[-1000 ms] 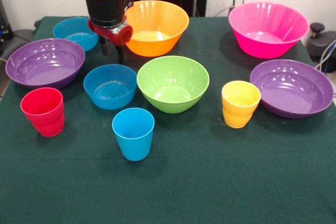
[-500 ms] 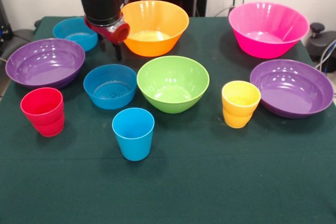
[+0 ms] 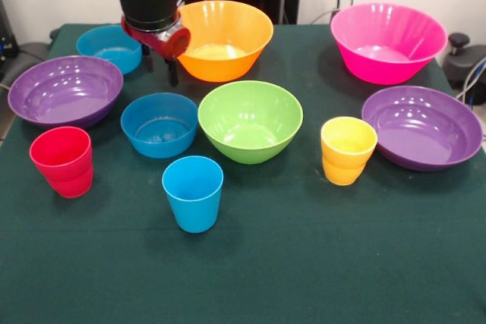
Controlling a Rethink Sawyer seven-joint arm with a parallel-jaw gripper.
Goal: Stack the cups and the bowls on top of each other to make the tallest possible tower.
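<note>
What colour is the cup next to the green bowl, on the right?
Yellow; the front view shows it best.

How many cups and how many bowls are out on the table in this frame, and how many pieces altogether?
Cups: 3, blue cup, red cup, yellow cup.
Bowls: 7, two blue bowls, green bowl, orange bowl, pink bowl, two purple bowls.
Total: 10, none stacked.
</note>
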